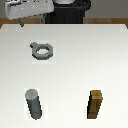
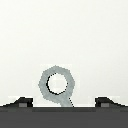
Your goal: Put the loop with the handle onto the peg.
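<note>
The claw (image 2: 64, 102) hangs high above the white table (image 1: 70, 75) with fingers (image 2: 22, 103) spread wide, holding nothing — the grey loop with the handle (image 1: 41, 50) lies flat below it, untouched. The dark peg (image 1: 33, 103) and the brown wooden block (image 1: 96, 104) stand well in front of the loop in the exterior view.

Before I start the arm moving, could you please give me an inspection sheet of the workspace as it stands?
Surface: white table, flat, no marks seen.
Job's things: loop with the handle lies flat, ungrasped; peg stands upright, nearer the camera, apart from the loop.
Clutter: brown wooden block upright, toward the exterior view's right of the peg.
Grippers: gripper holds nothing; fingertips spread either side of the loop's handle in the wrist view.
Cables: nothing seen.
Surroundings: wooden floor beyond the table; dark robot base at the far edge.
</note>
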### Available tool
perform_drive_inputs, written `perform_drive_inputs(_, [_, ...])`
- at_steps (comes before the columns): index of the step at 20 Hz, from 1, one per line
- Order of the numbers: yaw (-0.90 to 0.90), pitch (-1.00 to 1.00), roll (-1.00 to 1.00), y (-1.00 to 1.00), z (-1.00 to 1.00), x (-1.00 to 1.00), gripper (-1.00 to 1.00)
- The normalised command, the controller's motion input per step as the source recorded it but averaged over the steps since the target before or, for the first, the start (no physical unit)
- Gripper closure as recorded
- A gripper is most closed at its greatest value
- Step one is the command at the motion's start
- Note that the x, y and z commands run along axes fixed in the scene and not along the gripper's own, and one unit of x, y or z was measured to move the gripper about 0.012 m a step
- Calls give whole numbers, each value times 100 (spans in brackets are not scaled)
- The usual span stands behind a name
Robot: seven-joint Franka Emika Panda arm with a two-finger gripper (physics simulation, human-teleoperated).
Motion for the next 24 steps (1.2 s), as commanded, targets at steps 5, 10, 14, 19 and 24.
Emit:
perform_drive_inputs(5, [35, 0, 0, 0, 0, 0, -100])
perform_drive_inputs(10, [6, 0, 0, 0, 0, -40, -100])
perform_drive_inputs(14, [0, 0, 0, -25, 0, 0, -100])
perform_drive_inputs(19, [0, 0, 0, 0, 0, -20, -100])
perform_drive_inputs(24, [0, 0, 0, 0, 0, -20, -100])
